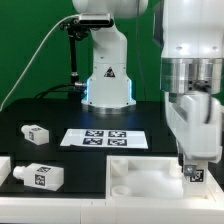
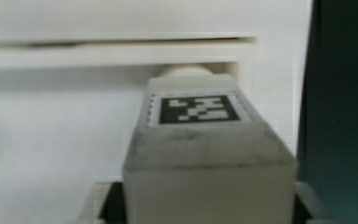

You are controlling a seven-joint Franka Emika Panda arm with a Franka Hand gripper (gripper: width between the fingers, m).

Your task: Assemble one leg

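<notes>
My gripper (image 1: 192, 160) is shut on a leg (image 1: 196, 175), a stubby white block with a black-and-white tag. It holds the leg upright at the right side of the large flat white tabletop piece (image 1: 140, 176). In the wrist view the leg (image 2: 201, 150) fills the middle between my gripper (image 2: 206, 207), and its peg tip (image 2: 188, 72) meets the tabletop's edge (image 2: 87, 95). Whether the tip is seated in a hole is hidden. Two more legs (image 1: 35, 132) (image 1: 41, 177) lie on the black table at the exterior view's left.
The marker board (image 1: 103, 138) lies in the middle of the table. The arm's white base (image 1: 108, 80) stands behind it. Another white part (image 1: 4, 166) shows at the left edge. A green wall is behind.
</notes>
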